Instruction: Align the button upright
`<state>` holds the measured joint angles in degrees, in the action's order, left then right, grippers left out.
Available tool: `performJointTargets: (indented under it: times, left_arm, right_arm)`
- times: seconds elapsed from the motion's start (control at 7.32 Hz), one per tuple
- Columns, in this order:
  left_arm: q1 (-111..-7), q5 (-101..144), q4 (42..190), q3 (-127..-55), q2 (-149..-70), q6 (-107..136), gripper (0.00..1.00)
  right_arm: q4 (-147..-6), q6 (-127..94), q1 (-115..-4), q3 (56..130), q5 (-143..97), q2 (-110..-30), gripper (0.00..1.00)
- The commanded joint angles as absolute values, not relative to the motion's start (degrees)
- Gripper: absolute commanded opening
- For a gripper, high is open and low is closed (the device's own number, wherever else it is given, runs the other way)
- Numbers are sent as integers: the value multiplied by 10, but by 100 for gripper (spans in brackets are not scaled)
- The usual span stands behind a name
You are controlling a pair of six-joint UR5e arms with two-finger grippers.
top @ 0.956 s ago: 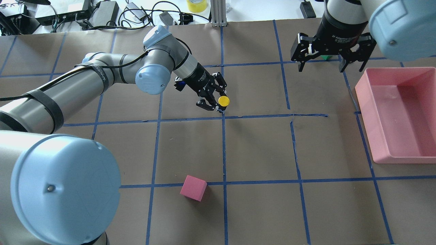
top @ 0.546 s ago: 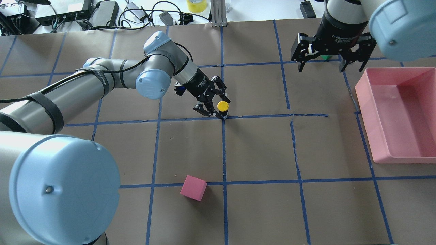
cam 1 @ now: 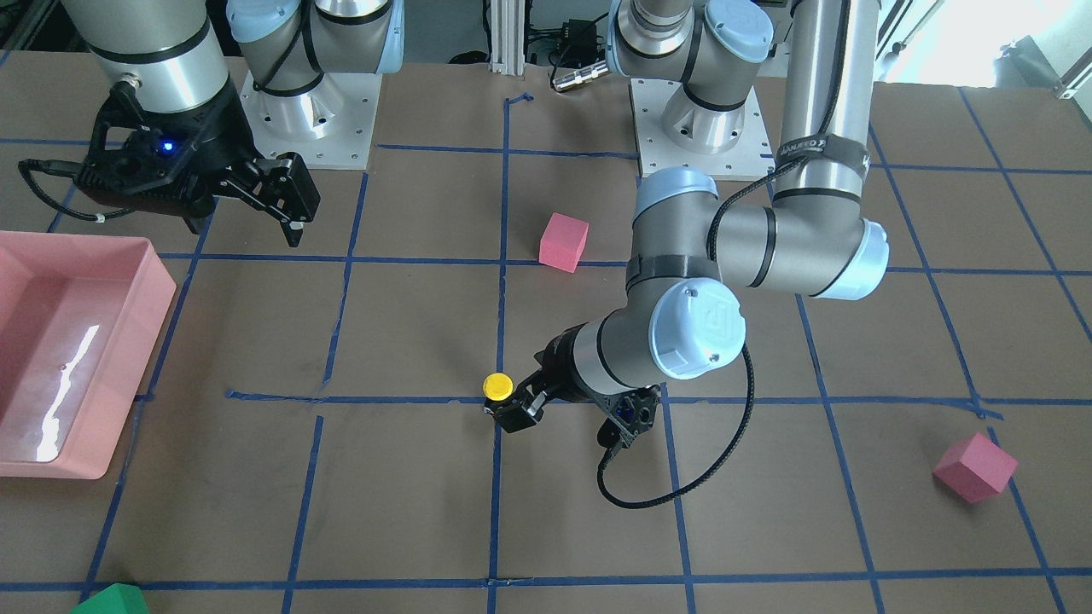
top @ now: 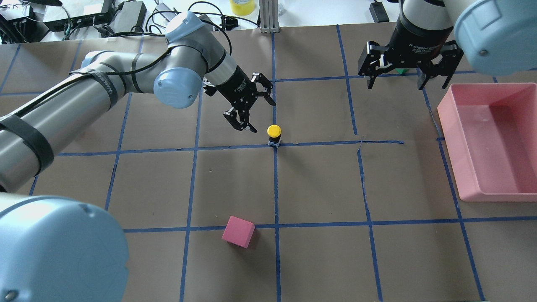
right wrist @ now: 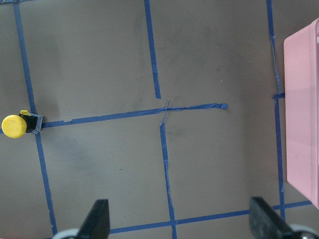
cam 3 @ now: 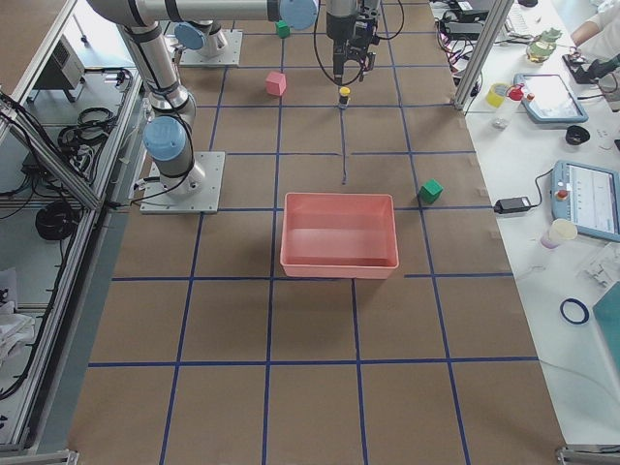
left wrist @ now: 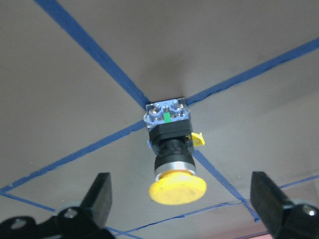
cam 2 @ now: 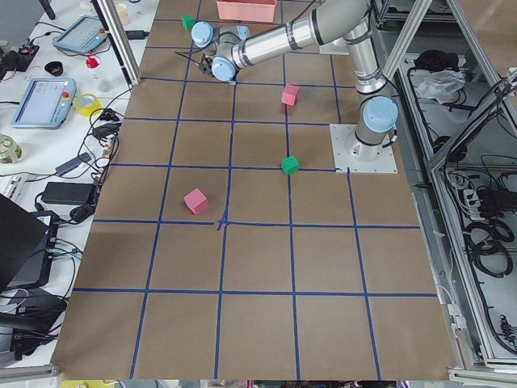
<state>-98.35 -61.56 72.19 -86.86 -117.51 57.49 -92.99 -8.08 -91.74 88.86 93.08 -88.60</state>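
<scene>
The button (top: 274,135), with a yellow cap, a black body and a pale base, stands upright on a blue tape crossing near the table's middle. It also shows in the front view (cam 1: 496,386), the left wrist view (left wrist: 171,147) and the right wrist view (right wrist: 17,125). My left gripper (top: 262,117) is open and empty, just behind and left of the button and apart from it. Its fingers (left wrist: 98,198) frame the button in the left wrist view. My right gripper (top: 398,84) is open and empty, high at the back right.
A pink tray (top: 448,126) sits at the right edge. A pink foam cube (top: 238,231) lies at the front centre and another (cam 1: 975,466) on my far left. A green cube (top: 402,70) peeks out behind the right gripper. Cables and boxes lie beyond the back edge.
My left gripper lowered the button onto the tape crossing, opened and drew back up and to the left. The button stays standing. The right arm has not moved.
</scene>
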Motion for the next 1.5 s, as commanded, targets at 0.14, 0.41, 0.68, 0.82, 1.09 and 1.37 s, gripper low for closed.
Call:
performJointTargets:
  times: [0.14,0.41,0.68,0.82,1.09,1.37]
  left_arm:
    - [-973,-672,875,-839,-1049,384,100]
    - [-960,-751,903,-837,-979,287,100]
    - [-955,-753,906,-851,-916,124,100]
    - [-948,-771,893,-854,-898,91,100]
    - [-943,-836,846,-859,-884,72,100]
    - [-930,-846,832,-877,-892,64,100]
  right_arm:
    - [-930,-81,-917,889,931,-883,100]
    - [-930,-81,-917,889,931,-882,100]
    - [-929,-81,-916,889,931,-882,100]
    - [-929,-81,-916,889,931,-882,100]
    - [-929,-81,-916,889,931,-882,100]
    - [-930,-81,-916,889,931,-882,100]
